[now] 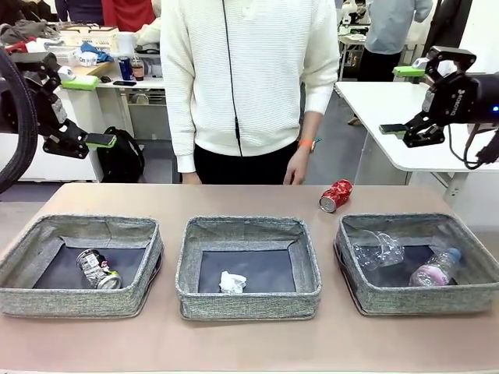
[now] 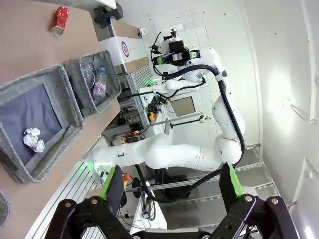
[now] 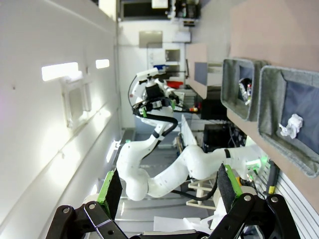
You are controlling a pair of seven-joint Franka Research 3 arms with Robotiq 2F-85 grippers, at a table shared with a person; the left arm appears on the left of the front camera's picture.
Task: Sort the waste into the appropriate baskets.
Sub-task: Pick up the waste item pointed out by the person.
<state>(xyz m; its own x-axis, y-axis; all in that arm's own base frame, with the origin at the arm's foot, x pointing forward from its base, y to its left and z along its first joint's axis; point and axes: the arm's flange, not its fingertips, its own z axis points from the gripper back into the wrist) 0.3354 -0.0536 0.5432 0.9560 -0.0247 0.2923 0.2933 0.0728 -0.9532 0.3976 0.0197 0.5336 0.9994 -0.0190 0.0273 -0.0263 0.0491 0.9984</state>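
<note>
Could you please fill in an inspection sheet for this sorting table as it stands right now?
Surface: brown table, three grey baskets in a row.
Job's things: dark can in left basket; paper ball in middle basket; clear cup and pink-label bottle in right basket; red can lying on the table behind the right basket, unsorted.
Clutter: nothing seen on the table.
Grippers: left pincer and right pincer both raised, open, empty.
Cables: black cable beside the right arm.
Surroundings: person standing at the far edge; cluttered benches behind.
</note>
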